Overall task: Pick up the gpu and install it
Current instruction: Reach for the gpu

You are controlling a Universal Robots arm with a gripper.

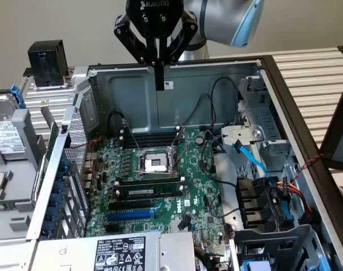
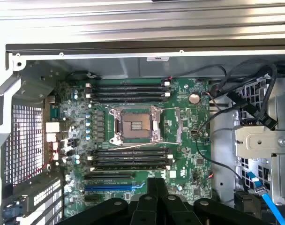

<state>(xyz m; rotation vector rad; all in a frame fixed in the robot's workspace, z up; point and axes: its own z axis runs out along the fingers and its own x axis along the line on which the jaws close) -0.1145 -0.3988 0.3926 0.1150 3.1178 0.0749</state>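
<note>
**Hanging shut above the open case**

My gripper [image 1: 159, 84] hangs over the open computer case [image 1: 262, 63]. Its two fingers are pressed flat together into one thin black blade that points straight down. There is nothing between them. In the exterior view the fingertips stand out against the grey inner wall of the case, above the motherboard [image 1: 201, 189] and clear of everything on it.

The wrist view looks down past my closed gripper [image 2: 157, 185] onto the same green motherboard [image 2: 189, 154]. The processor socket [image 2: 135, 124] sits near the middle of the board in its metal frame. Rows of black memory slots [image 2: 128, 91] run along both long sides of the socket. A long blue slot [image 2: 109, 187] lies on the board beyond one of those rows, and my fingers are just beside it in this picture.

In the exterior view, a bright blue cable [image 1: 251, 159] runs down beside the drive bays on the exterior view's right. A labelled power supply [image 1: 121, 253] fills the near edge. A black block [image 1: 46, 62] stands outside the case on the exterior view's left.

I cannot tell where the gpu lies.
</note>
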